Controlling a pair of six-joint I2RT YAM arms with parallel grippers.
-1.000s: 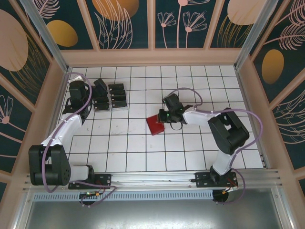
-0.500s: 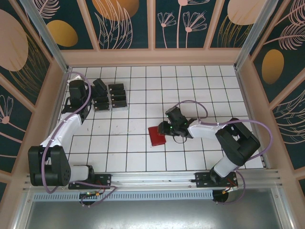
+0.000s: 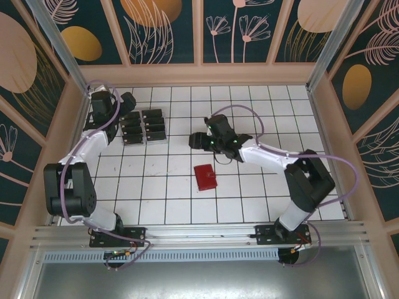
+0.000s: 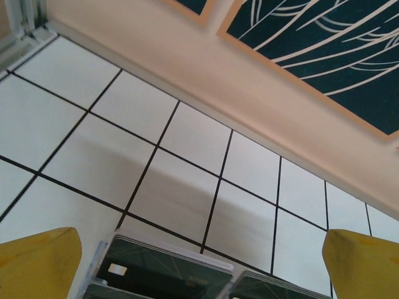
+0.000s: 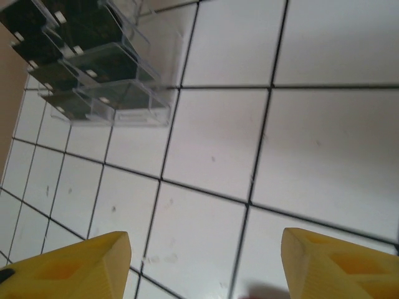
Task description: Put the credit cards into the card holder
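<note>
Red wallet (image 3: 205,177) flat on tiled table (image 3: 249,199), about centre, a bit toward the near edge, skewed against the grid lines. Red side up, apparently folded shut; inside hidden. Lying free, apart from both arms.

Right gripper (image 3: 195,141) beyond the wallet on the far side, well apart from it, pointing left toward the rack (image 3: 144,141). From its wrist camera: right gripper (image 5: 206,261) with yellow fingers (image 5: 68,265) spread to the bottom corners, bare tile between, empty. Rack in that view's top-left corner: clear plastic, black cards (image 5: 93,68) standing in its slots, small light marks on them.

Left gripper (image 3: 129,103) at far left, just at the rack's far-left corner, arm stretched up the left side of the table. From its wrist camera: left gripper (image 4: 199,268) with yellow fingers (image 4: 40,261) wide apart at the bottom corners, top edges of two cards (image 4: 165,274) low between them, not pinched. Left finger just beside the rack's clear edge; touching or not, cannot tell. Farther off: white tiles, then the beige wall (image 4: 187,68) with dark patterned panels above.

From above, cards (image 3: 153,126) in the rack in two columns of dark rows, left of centre, well apart from the wallet.
</note>
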